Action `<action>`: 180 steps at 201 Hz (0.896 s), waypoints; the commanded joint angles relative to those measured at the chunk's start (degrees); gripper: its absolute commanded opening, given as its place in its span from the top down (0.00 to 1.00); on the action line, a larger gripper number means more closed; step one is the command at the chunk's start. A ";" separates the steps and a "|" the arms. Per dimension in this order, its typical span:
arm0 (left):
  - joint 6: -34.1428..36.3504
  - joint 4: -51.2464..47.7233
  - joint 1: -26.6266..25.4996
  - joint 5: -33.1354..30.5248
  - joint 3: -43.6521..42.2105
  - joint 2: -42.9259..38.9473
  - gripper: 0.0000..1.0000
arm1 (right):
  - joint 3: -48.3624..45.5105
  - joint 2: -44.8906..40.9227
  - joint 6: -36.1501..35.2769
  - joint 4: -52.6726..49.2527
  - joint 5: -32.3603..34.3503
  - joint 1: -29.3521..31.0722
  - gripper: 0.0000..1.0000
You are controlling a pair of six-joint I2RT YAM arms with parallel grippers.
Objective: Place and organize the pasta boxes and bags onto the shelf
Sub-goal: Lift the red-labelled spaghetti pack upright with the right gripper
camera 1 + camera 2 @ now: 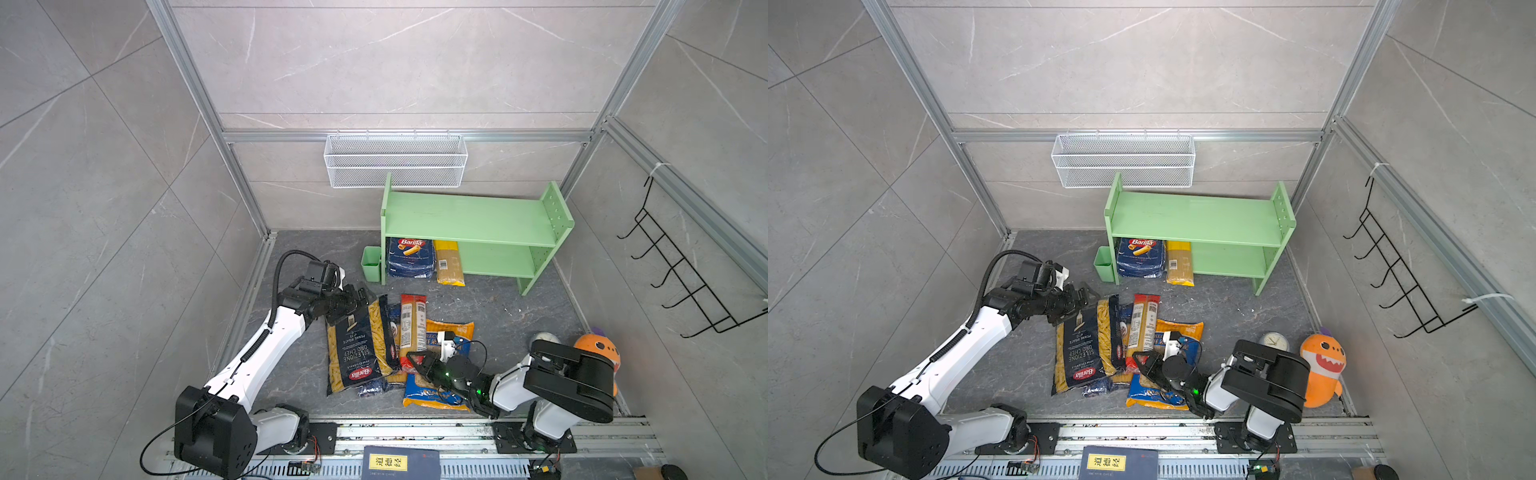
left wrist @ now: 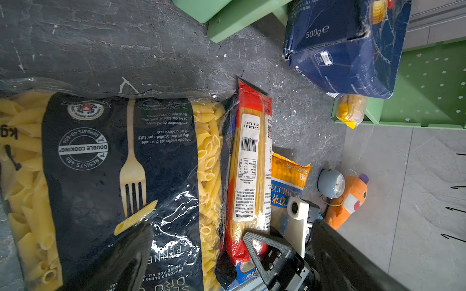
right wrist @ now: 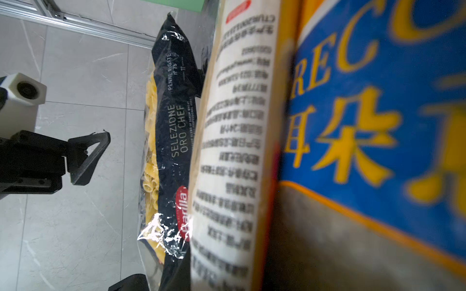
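Reaching low, right jaws clamp red-ended pack (image 1: 412, 328).

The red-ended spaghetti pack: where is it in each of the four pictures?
In a top view: red-ended spaghetti pack, just below the middle.
In a top view: the same spot.
Left wrist: near the middle.
Right wrist: close up, mid-picture, label blurred.
Landmark: black penne bag beside it in all four.
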 commanded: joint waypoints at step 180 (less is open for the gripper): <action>-0.56 5.71 0.22 -3.36 2.87 0.94 0.00 | 12.82 -65.80 -14.08 -83.17 -3.80 0.53 0.89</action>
